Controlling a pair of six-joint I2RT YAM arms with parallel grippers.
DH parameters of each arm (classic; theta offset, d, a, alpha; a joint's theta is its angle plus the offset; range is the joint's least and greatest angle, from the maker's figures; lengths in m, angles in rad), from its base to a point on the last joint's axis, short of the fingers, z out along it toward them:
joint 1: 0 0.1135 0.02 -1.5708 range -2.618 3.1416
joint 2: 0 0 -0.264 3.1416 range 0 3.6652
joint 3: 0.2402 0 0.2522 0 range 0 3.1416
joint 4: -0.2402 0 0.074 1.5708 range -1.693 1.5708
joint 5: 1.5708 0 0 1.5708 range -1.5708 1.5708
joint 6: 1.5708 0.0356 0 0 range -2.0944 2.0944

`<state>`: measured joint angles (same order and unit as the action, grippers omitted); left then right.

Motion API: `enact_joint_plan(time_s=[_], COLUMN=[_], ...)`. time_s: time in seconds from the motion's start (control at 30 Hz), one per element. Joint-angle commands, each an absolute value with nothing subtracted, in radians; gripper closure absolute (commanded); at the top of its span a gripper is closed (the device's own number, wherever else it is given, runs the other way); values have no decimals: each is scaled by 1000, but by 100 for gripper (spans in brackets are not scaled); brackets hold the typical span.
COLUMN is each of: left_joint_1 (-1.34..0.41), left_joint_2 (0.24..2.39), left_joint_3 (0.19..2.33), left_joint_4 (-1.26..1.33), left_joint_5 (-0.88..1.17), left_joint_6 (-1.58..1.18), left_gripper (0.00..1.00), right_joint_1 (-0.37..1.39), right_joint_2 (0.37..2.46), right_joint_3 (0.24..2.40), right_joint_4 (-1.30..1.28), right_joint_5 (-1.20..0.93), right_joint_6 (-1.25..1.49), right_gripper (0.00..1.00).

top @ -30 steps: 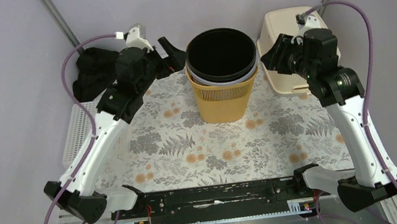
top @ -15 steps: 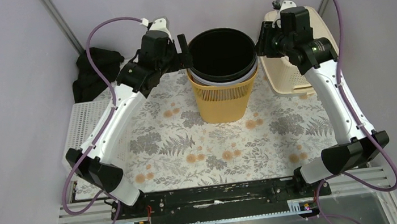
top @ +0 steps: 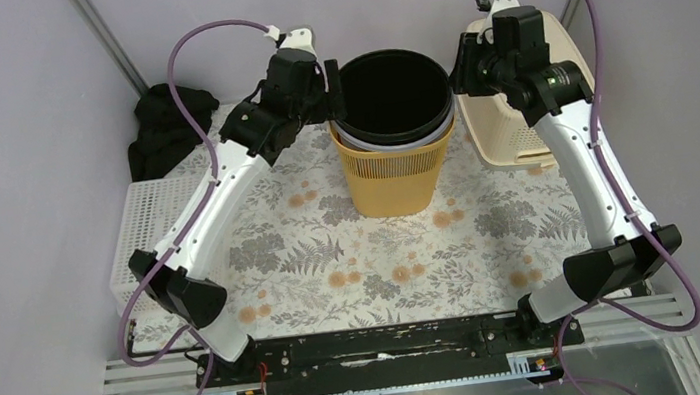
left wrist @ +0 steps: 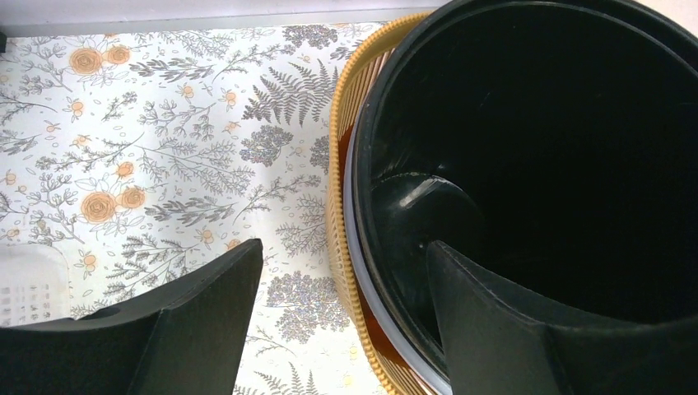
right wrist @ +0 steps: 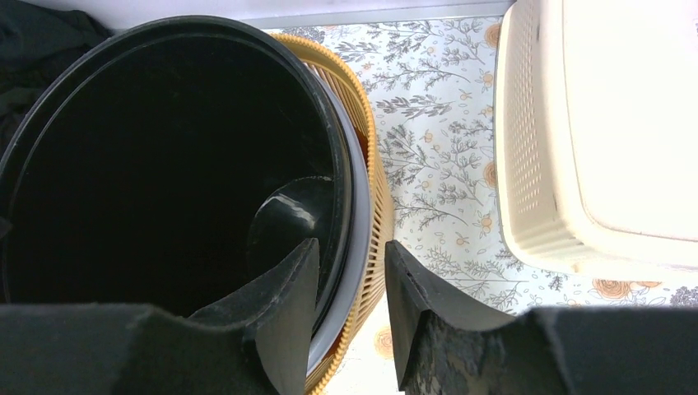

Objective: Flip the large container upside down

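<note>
The large container (top: 393,170) stands upright at the back middle of the floral mat: an orange slatted bin with a black liner (top: 391,92) inside it. My left gripper (top: 332,92) is open and straddles its left rim, one finger inside the black liner (left wrist: 527,148), the other outside the orange wall (left wrist: 339,156), with gaps on both sides of the left gripper (left wrist: 344,247). My right gripper (top: 457,71) straddles the right rim. In the right wrist view the right gripper (right wrist: 351,243) stands narrower, its inner finger close to the liner (right wrist: 165,148), a slit of light outside the wall.
A cream lidded basket (top: 513,97) sits just right of the container, close behind the right gripper, and fills the right wrist view's right side (right wrist: 609,123). A white flat basket (top: 140,223) and black cloth (top: 161,130) lie at the left. The floral mat (top: 383,254) spreads in front.
Both arms shifted a little beside the container's rim and now straddle it. The jaws of both grippers have narrowed. The container has not moved.
</note>
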<state>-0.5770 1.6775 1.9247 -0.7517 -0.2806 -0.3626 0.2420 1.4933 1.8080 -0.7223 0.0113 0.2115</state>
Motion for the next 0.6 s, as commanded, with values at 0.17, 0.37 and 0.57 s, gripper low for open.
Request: enact_joint_plan(time_s=[0.17, 0.37, 0.57], left_joint_1=[-613, -627, -638], left_joint_2=[1716, 1739, 1765], left_joint_3=[2000, 2031, 2053], left_joint_4=[-782, -793, -805], left_joint_5=[-358, -378, -389], left_joint_6=[-324, -315, -308], left_gripper=[23, 25, 35], right_joint_1=[241, 242, 251], right_joint_2=[1522, 1551, 1582], right_joint_3=[1867, 1890, 1928], right_joint_4=[-696, -708, -727], right_joint_5=[11, 9, 6], right_joint_6=[172, 159, 151], right_gripper=[58, 59, 62])
